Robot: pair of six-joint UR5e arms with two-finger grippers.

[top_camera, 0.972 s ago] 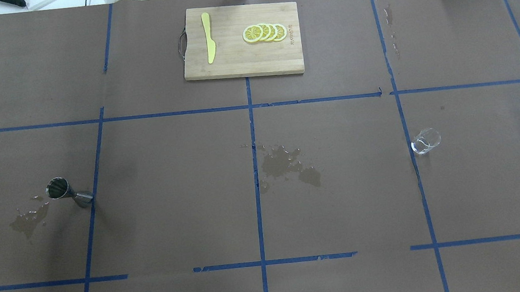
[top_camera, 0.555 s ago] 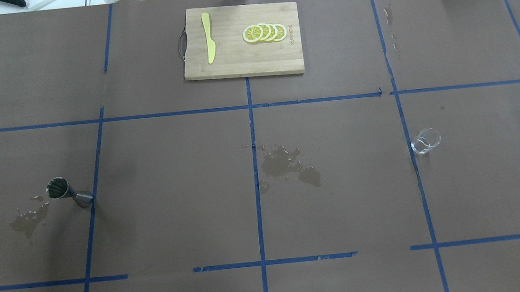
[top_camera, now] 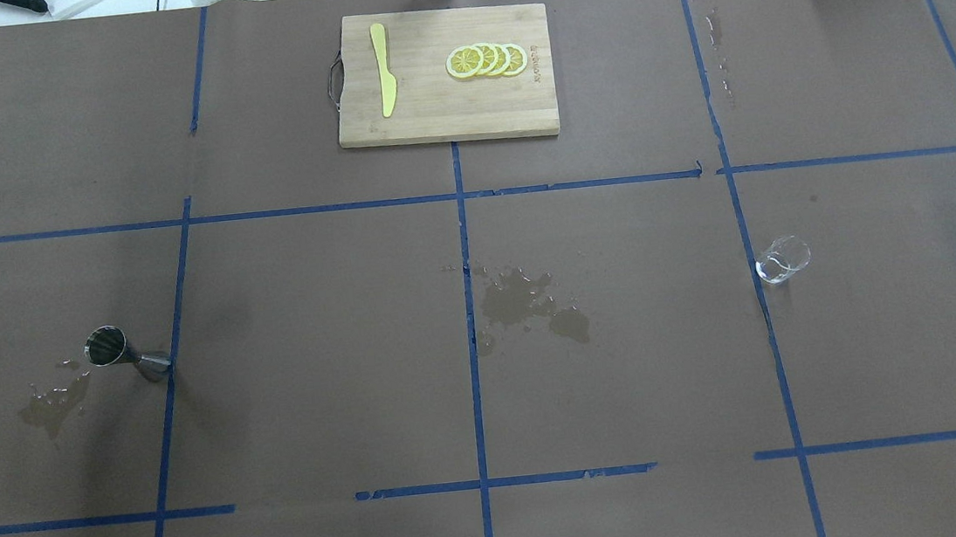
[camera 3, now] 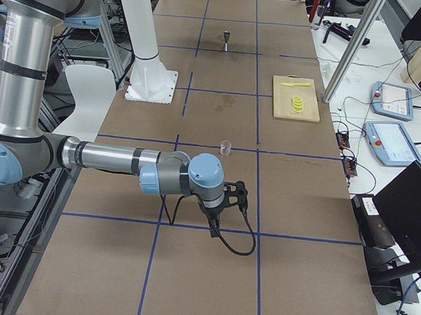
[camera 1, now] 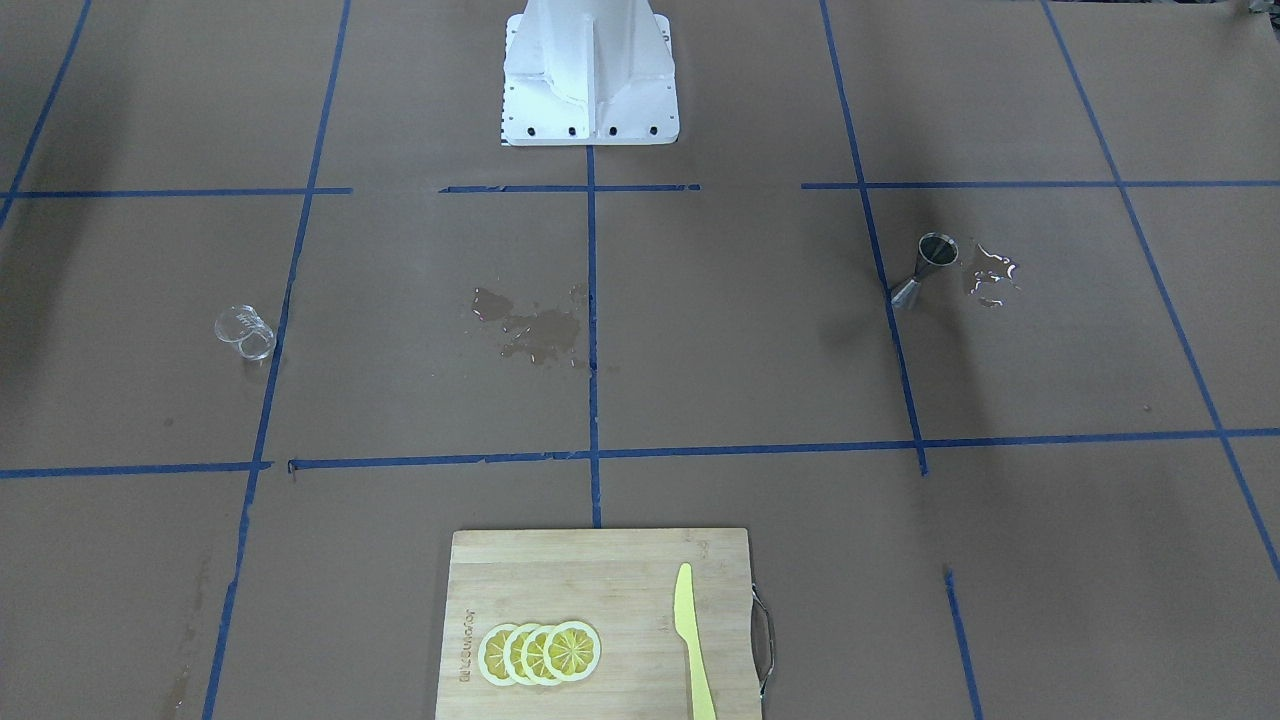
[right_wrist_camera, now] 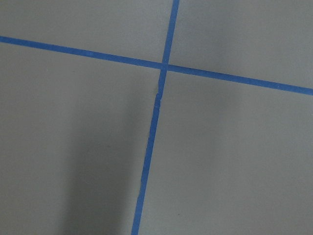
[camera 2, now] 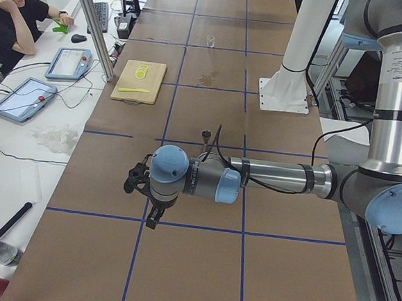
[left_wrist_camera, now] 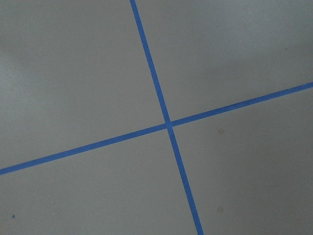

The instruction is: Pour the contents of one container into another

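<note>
On the robot's right half of the tabletop [top_camera: 629, 377], the clear glass beaker [top_camera: 782, 259] stands upright, free, just beside a blue tape line [top_camera: 745, 216] on its outer side; contents cannot be read. Well apart, on the robot's left half, the steel jigger [top_camera: 125, 355] stands upright, its foot touching another tape line. Nothing grips either vessel.

Wet patch [top_camera: 52, 404] just beside jigger, on outer side. Larger wet patch [top_camera: 525, 299] near tabletop centre, between the two vessels.

Left arm [camera 2: 275, 176] lies low and level over the tabletop end on its own side, well apart from jigger. Left jaws show only in the side view: released. Right arm [camera 3: 113, 157] lies likewise over the opposite end, near the beaker but apart from it. Right jaws: released too. Both wrist cameras show only brown paper and a crossing of tape.

Far edge, centre: wooden cutting board [top_camera: 446, 118] carrying a row of overlapping lemon slices [top_camera: 486, 60] and a yellow knife [top_camera: 384, 71], the two apart. A seated person [camera 2: 13, 17] shows beyond the tabletop in the left side view
</note>
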